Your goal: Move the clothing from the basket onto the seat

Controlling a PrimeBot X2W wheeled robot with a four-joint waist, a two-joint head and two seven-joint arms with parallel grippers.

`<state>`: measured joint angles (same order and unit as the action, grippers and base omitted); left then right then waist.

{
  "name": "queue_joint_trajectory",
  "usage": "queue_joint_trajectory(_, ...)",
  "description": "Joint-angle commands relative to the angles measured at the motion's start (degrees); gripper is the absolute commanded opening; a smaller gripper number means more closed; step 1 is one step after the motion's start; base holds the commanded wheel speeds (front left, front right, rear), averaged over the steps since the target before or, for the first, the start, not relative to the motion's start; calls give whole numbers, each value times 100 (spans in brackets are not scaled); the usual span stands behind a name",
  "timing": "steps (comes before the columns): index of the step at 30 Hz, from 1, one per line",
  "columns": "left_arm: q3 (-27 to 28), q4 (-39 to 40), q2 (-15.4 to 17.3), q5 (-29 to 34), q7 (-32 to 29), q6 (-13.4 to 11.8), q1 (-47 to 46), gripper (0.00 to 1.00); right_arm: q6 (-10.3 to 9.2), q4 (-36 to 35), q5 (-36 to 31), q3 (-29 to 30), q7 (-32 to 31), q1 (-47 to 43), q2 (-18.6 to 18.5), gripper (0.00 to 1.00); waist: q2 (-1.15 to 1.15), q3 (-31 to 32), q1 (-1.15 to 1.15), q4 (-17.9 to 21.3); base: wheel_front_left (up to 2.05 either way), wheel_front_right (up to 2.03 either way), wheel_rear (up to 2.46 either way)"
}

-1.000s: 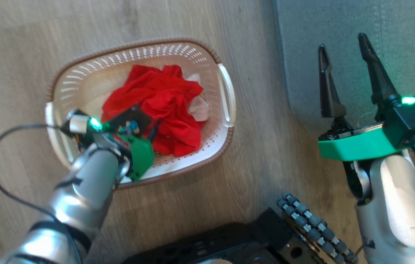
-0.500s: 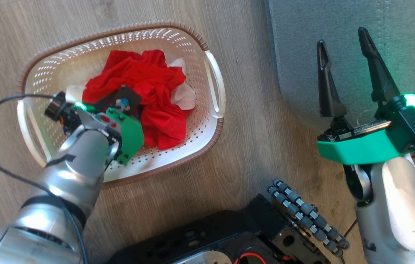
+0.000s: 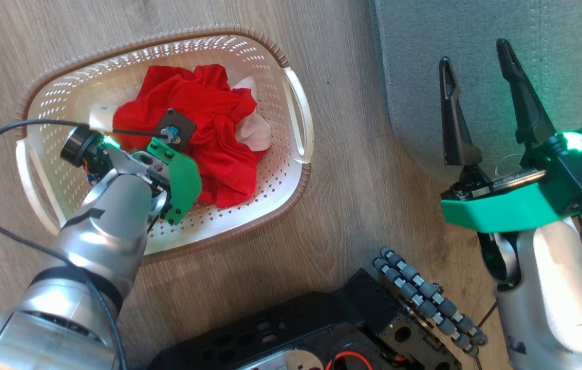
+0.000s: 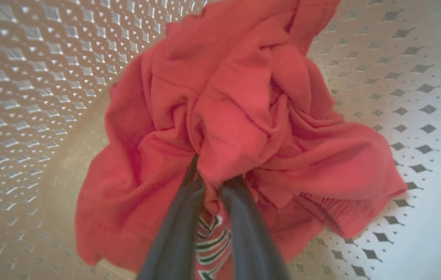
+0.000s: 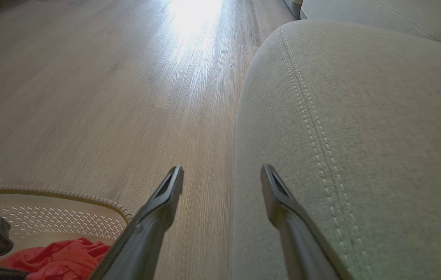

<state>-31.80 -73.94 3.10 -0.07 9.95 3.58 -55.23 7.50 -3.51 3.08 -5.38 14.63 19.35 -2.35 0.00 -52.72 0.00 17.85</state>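
While dipping steeply into the basket [image 3: 280,169], nipping a fold of the clothing [image 3: 203,103] with the left jaws: fingers [image 4: 181,217] drawn close, only a narrow gap left, red cloth bulging out over both tips and a striped patch [image 4: 208,241] peeping through lower down. Looks like a real pinch on that fold.

Crumpled into one bundle, so no clean heading to call. Stretching longest from the basket's far wall towards its near one in the head view, and fanning up and away from the fingertips in the left wrist view. Sitting mid-basket, every bit of it inside the rim, touching the perforated bottom.

Hard to count garments in that tangle: plenty of red, plus one white part [image 3: 255,133] poking out on the seat side. One basket, long axis running across the head view, two white handles [image 3: 298,113] at the short ends, standing on the wooden floor [image 3: 347,180] near the seat [image 3: 424,51], on its left.

Over on the other side: right jaws spread wide, holding nothing, two fingers [image 3: 455,118] pointing up the head view, hovering at the seat's rounded edge, one over floor and one over cushion in the right wrist view. And a second cushion [image 5: 399,15] lying just beyond the seat there.
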Motion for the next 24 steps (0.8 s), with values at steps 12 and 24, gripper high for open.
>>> queue_joint_trajectory(12, 18, 4, 75, -289, 122, 156, 172, 0, -1, -57, 30, -154, 37, -11, -53, 100, 0, 167, 0, -11, 0, 0, 0)
queue_joint_trajectory(24, 244, 51, 24, -792, 462, 201, 610, 0, -1, 391, -57, -182, 37, 255, -53, 100, 0, 1061, 0, -215, 0, 0, 0)
